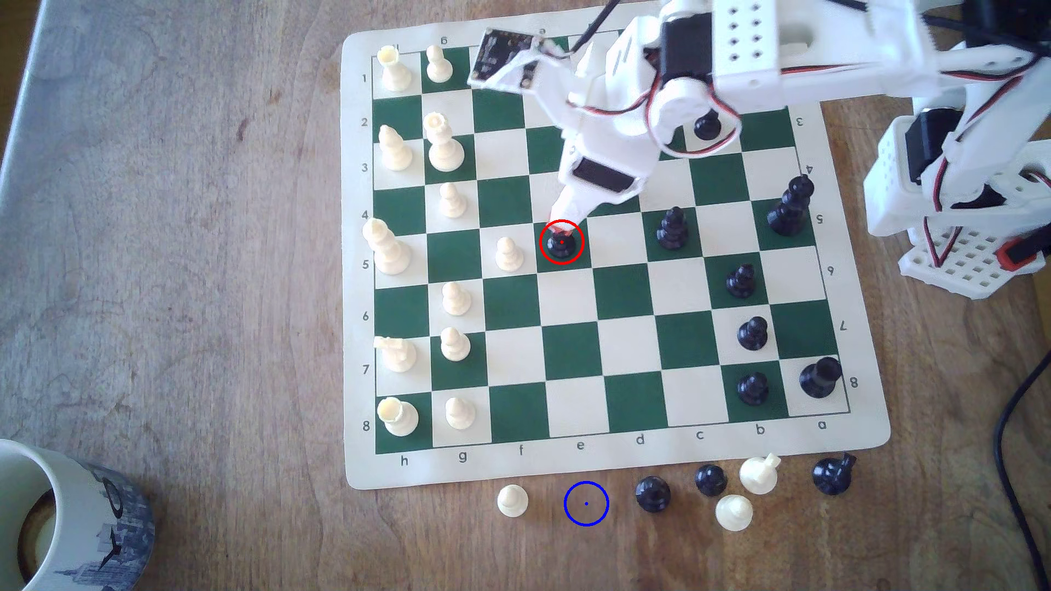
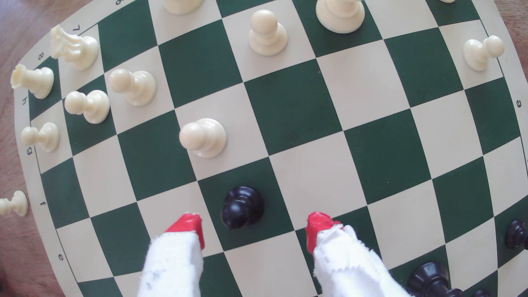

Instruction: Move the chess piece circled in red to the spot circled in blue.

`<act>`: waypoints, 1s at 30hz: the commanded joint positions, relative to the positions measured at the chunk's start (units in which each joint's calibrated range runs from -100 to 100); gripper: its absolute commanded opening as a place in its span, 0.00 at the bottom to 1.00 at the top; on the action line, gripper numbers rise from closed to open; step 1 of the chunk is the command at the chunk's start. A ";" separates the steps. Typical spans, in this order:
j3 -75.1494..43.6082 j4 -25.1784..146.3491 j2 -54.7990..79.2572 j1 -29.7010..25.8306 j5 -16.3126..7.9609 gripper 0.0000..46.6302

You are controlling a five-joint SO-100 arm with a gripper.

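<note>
A small glossy black pawn (image 1: 562, 244) stands inside the red ring on a green square near the board's middle. The wrist view shows the same black pawn (image 2: 242, 207) upright between my two red fingertips (image 2: 191, 225), with a gap on each side. My gripper (image 2: 253, 225) is open and touches nothing. From the exterior view, the gripper (image 1: 563, 228) hangs just over the pawn's far side and hides part of its head. The blue ring (image 1: 586, 503) lies on bare wood below the board's near edge, between a cream pawn (image 1: 512, 500) and a black piece (image 1: 653, 494).
A cream pawn (image 1: 508, 254) stands one square to the exterior view's left of the ringed pawn. Captured pieces (image 1: 733, 511) lie on the wood right of the blue ring. A mug (image 1: 68, 523) sits at the lower left corner. Black pieces (image 1: 673, 229) stand on the board's right side.
</note>
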 commanded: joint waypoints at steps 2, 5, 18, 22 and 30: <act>-6.58 -1.04 1.47 -1.47 -0.73 0.41; -6.58 -1.29 3.16 -2.09 -0.98 0.37; -5.86 -3.75 6.81 -3.58 -0.98 0.29; -5.86 -4.32 7.92 -3.58 -0.98 0.29; -5.86 -5.06 9.19 -3.97 -1.17 0.27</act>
